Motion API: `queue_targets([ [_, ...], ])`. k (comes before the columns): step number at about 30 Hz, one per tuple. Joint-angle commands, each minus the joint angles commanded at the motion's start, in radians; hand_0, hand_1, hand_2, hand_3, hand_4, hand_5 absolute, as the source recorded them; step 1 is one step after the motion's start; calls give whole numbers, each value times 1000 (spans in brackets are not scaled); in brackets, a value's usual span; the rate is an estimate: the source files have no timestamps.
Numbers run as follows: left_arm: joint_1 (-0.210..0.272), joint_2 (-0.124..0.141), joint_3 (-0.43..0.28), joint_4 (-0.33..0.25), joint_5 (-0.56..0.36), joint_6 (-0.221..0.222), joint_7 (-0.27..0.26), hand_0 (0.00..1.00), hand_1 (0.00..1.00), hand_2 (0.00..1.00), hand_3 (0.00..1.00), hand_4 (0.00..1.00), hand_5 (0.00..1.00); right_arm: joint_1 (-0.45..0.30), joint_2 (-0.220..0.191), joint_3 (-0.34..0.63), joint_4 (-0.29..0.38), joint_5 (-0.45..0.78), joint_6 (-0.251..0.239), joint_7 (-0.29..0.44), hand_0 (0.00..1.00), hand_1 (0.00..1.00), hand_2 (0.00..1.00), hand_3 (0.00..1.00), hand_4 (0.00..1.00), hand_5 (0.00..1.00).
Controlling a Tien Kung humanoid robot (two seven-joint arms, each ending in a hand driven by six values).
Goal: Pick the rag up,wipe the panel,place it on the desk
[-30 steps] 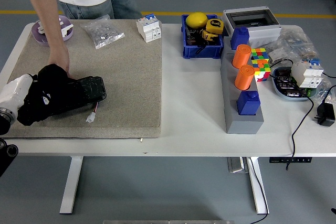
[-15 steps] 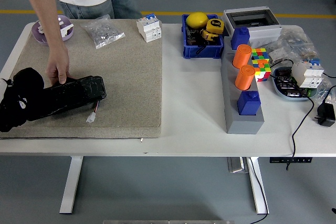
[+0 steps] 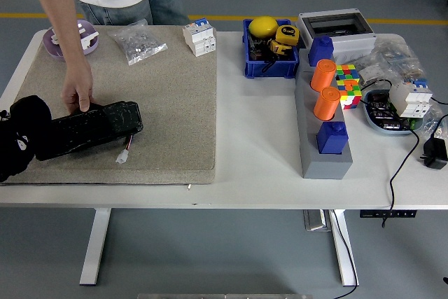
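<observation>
A long black panel (image 3: 94, 126) lies on the beige mat (image 3: 168, 103), with a small white plug on a red wire (image 3: 123, 155) at its near side. A black rag (image 3: 21, 134) is bunched at the panel's left end, by the picture's left edge. My left hand (image 3: 8, 152) is wrapped in the rag, black on black, and its fingers are hard to make out. A person's hand (image 3: 78, 94) presses on the panel's far edge. My right hand does not show.
At the mat's far edge sit a purple dish (image 3: 66, 38), a bag of small parts (image 3: 136, 42) and a white breaker (image 3: 199, 38). To the right are a blue bin (image 3: 267, 48), a grey block with orange cylinders (image 3: 323, 131), a colour cube (image 3: 346, 83) and cables (image 3: 406, 159).
The rag and my left hand slid left along the panel, from its middle to past its left end. The person's hand moved a little along the panel's far edge.
</observation>
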Motion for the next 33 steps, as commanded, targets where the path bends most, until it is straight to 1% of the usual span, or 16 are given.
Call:
queue_targets([
  [8, -16, -13, 32, -20, 36, 13, 7, 227, 142, 532, 446, 64, 2, -1, -1, 0, 0, 0, 0, -1, 767, 655, 713, 696, 998, 644],
  [13, -34, -18, 74, -29, 38, 17, 9, 228, 142, 532, 447, 64, 2, -1, -1, -3, 0, 1, -1, 0, 767, 656, 713, 696, 998, 644],
  [19, -69, -26, 141, -31, 41, 21, 13, 228, 142, 531, 447, 64, 2, 0, -2, -7, 0, 2, -1, 0, 767, 656, 713, 697, 998, 645],
  [23, -93, -32, 179, -45, 58, 20, 21, 228, 142, 531, 447, 64, 2, 1, -2, -9, 0, 2, -1, -1, 767, 656, 713, 697, 998, 645],
  [27, -130, -38, 229, -55, 71, 14, 30, 228, 142, 530, 448, 67, 2, 3, -3, -11, 1, 4, -1, 0, 767, 656, 713, 697, 998, 646],
  [31, -170, -48, 277, -44, 67, 8, 37, 228, 141, 529, 447, 66, 2, 4, -4, -14, 1, 5, -1, 0, 768, 655, 713, 698, 998, 646],
  [33, -197, -53, 310, -36, 77, -6, 47, 228, 141, 529, 447, 66, 2, 5, -4, -16, -1, 8, -1, 0, 768, 655, 713, 698, 998, 646],
])
